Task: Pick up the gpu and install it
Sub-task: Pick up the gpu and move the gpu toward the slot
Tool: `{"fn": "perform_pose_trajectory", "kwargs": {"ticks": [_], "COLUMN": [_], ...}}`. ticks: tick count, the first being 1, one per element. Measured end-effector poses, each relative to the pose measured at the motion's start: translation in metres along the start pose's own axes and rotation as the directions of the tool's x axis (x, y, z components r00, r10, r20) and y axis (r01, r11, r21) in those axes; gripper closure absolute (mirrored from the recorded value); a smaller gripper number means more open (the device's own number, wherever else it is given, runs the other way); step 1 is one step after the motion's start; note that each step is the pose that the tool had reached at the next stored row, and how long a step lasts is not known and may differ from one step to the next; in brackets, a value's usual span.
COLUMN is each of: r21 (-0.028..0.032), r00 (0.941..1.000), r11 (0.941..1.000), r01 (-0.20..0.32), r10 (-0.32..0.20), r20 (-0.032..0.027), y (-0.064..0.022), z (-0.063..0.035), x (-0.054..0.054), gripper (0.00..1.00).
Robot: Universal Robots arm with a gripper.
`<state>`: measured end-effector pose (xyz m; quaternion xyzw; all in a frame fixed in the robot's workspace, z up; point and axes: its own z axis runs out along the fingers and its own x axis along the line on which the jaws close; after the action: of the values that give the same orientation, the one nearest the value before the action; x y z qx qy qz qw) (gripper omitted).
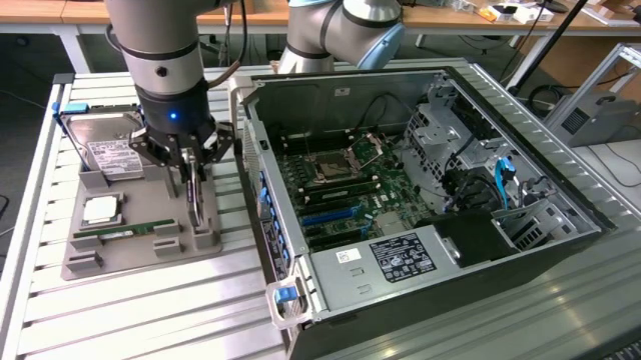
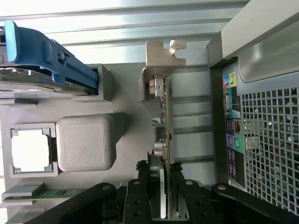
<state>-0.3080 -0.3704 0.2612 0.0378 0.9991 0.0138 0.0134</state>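
Note:
The gpu point(image 1: 198, 214) stands edge-on as a thin dark strip on the grey holder tray point(image 1: 135, 255), at the tray's side nearest the open computer case point(image 1: 401, 300). My gripper point(image 1: 191, 187) comes down from above, with a finger on each side of the card's top edge. In the wrist view the gpu point(image 2: 164, 126) runs from its silvery bracket point(image 2: 159, 56) back into my gripper point(image 2: 164, 175), whose black fingers point(image 2: 176, 173) press on both faces. Whether the card has left its tray slot, I cannot tell.
The tray also carries a boxy hard drive point(image 1: 110, 154) with a blue caddy point(image 2: 46, 56), a square processor point(image 1: 102, 210) and a green memory stick point(image 1: 125, 231). The case's motherboard with blue slots point(image 1: 331, 217) lies open to the exterior view's right. The case's rear ports point(image 2: 232, 126) are close beside the card.

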Motion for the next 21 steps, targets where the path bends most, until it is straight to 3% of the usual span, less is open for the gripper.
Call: {"fn": "perform_pose_trajectory", "kwargs": {"ticks": [21], "r21": [-0.0001], "r00": [1.0000], "r11": [1.0000], "r01": [0.000], "r10": [0.000], "r20": [0.0000], "y": [0.0004], "z": [-0.0138], "x": [0.000], "gripper": [0.70]}}
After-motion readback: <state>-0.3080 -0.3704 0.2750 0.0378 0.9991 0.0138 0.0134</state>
